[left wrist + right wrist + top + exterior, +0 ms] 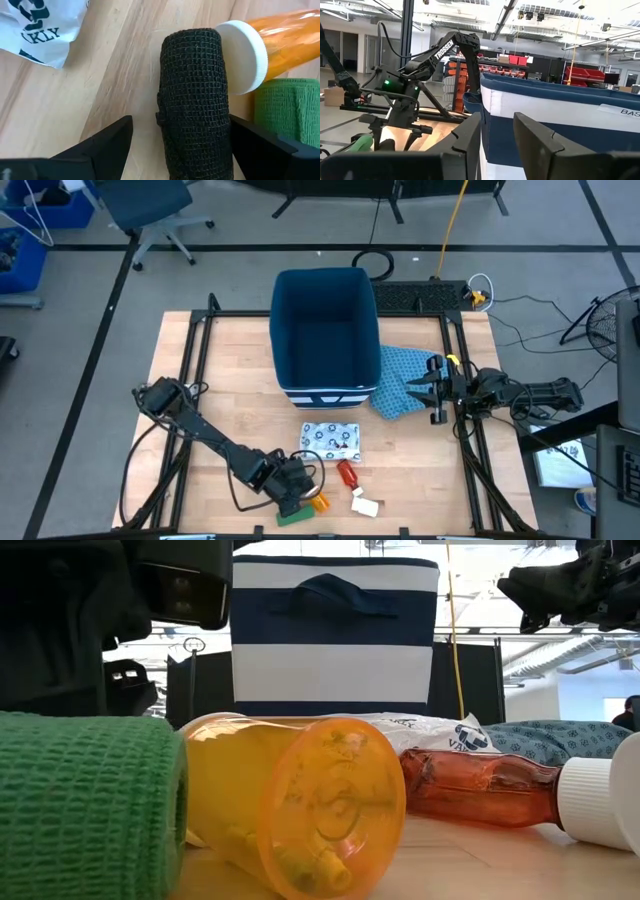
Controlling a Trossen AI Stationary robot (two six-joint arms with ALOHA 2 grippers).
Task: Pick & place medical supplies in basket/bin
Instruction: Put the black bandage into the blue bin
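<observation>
We see the black block lying on the worktop beside the orange vial, between the left gripper's spread jaws. Right gripper by the bin, jaws parted, empty.

Bright even overhead light; blurred near objects in low view.

Both arms are showing matte black housings. The left arm is carrying white "TROSSEN" lettering on its upper link, a green indicator light glowing near its base, and black cables looping alongside. The right gripper is presenting two flat, angular black fingers.
</observation>
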